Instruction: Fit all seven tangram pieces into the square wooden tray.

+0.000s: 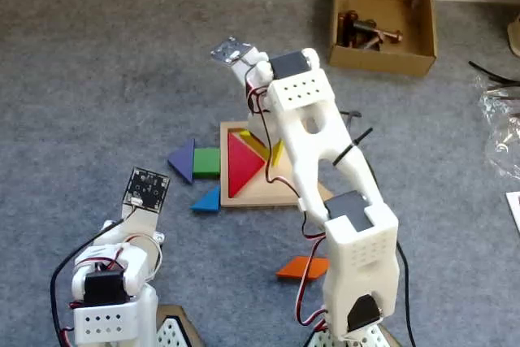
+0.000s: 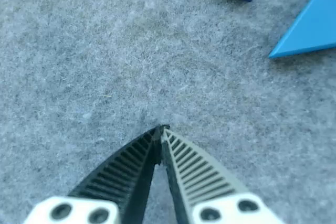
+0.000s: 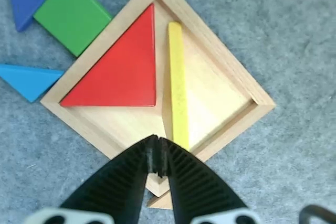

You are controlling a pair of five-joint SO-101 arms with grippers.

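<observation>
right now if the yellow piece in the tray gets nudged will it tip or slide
The yellow piece seems to stand on its thin edge in the wooden tray, so a sideways nudge would probably tip it flat. It looks rigid, unlikely to bend. The red triangle beside it may block a fall that way.

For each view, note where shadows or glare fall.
High view: soft, even light; no hard shadows on the carpet. Left wrist view: a thin dark shadow edges the light blue triangle. Right wrist view: no glare on the red triangle; a paler patch on the wooden tray beside the yellow piece.
</observation>
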